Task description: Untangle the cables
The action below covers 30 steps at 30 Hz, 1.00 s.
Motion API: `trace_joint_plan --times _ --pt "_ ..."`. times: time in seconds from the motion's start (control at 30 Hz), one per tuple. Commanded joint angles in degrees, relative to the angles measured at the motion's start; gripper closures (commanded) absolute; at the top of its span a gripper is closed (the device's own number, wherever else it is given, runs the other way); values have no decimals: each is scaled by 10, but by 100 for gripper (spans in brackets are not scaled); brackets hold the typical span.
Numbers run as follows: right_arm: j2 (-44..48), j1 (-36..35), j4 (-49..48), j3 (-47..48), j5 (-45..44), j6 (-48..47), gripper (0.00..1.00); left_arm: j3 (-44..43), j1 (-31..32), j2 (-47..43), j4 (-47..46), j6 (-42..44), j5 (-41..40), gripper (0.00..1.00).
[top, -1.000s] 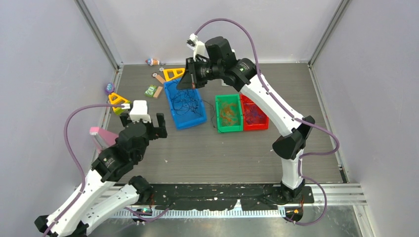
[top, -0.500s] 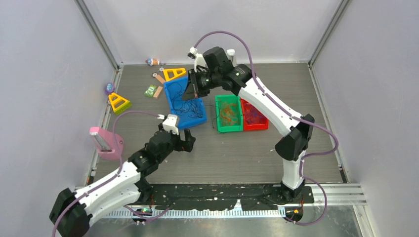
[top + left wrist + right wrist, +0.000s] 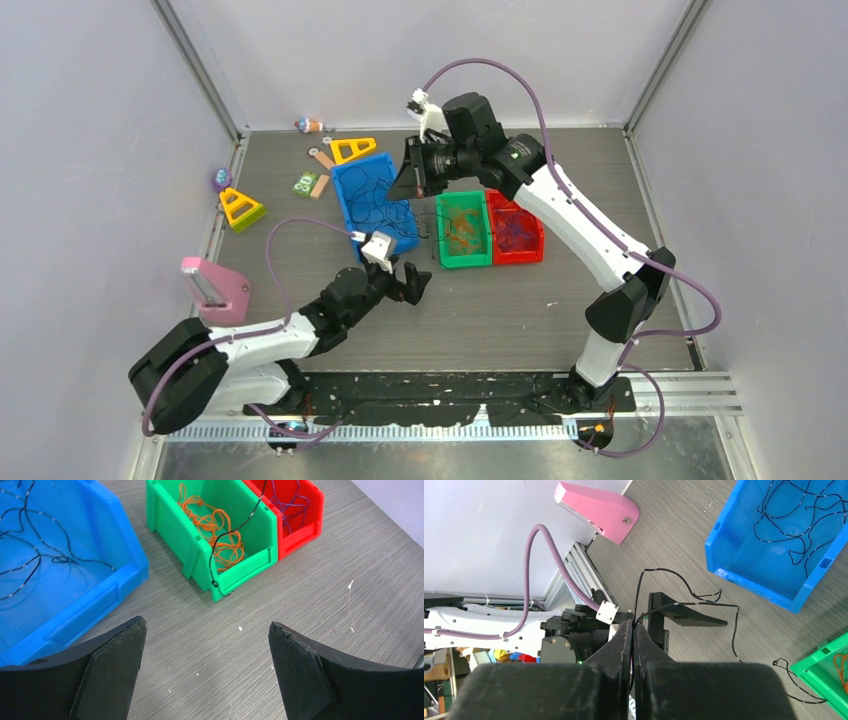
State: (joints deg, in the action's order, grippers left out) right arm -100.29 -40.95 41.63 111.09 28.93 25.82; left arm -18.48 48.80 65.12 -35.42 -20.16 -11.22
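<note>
Standing on the grey wood-grain tabletop (image 3: 500,310): 3 open plastic bins in a row, with the blue bin (image 3: 385,250) at left, the green bin (image 3: 465,260) in the middle and the red bin (image 3: 520,255) at right. The green and red bins sit side by side, and a narrow gap sets the blue bin apart. Contents: loose black cables (image 3: 385,212) in the blue bin, a tangle of orange cables (image 3: 215,522) in the green bin, purple cables (image 3: 290,500) in the red bin. Right claw (image 3: 412,185): raised above the gap between the blue and green bins, fingers clenched flat together, grasping 1 thin black cable (image 3: 735,630) pinched at the tips. That cable trails down in loose loops; in the left wrist view it crosses the green bin's near rim and hangs down the front wall, ending close to the tabletop. Left claw (image 3: 413,281): low over the tabletop near the front of the green bin, released, its 2 fingers spread wide with bare tabletop between them, grasping nothing. In the right wrist view it shows just beyond the right claw's tips. Whether the hanging cable touches it cannot be told. Other items: 1 pink wedge-shaped block (image 3: 215,288) near the left wall, 1 yellow triangle (image 3: 240,207) farther back on that side, and a second yellow triangle (image 3: 352,150) behind the blue bin.
</note>
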Motion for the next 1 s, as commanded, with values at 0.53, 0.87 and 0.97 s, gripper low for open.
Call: trace_joint_plan --times 0.53,0.87,0.97 --pt "39 9 -22 17 14 1 95 -47 9 130 -207 44 40 18" --pt "54 13 -35 1 21 8 95 -135 1 217 -174 48 4 32" --pt "59 14 -35 -3 21 8 95 -162 -7 241 -153 30 -5 35"
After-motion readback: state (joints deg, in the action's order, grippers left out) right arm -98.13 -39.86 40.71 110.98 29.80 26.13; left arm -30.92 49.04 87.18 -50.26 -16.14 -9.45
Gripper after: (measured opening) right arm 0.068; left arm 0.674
